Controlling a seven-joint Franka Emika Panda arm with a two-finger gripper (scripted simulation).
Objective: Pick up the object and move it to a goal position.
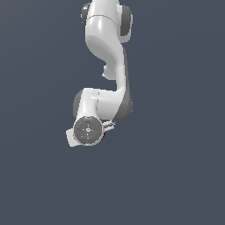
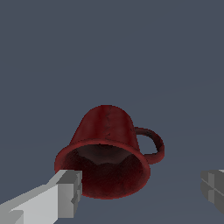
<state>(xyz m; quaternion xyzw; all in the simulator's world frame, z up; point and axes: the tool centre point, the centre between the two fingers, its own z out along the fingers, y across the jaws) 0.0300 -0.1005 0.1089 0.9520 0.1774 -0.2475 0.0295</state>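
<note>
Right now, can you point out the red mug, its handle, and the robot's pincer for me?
Red mug (image 2: 107,131): wrist view, on its outer wall.
Handle (image 2: 156,144): wrist view, on the outer curve of the loop.
Pincer (image 2: 142,192): wrist view, midway between the two grey fingertips, which stand apart.

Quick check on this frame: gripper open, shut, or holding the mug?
Gripper: open, holding nothing; its fingers are still short of the red mug.
</note>
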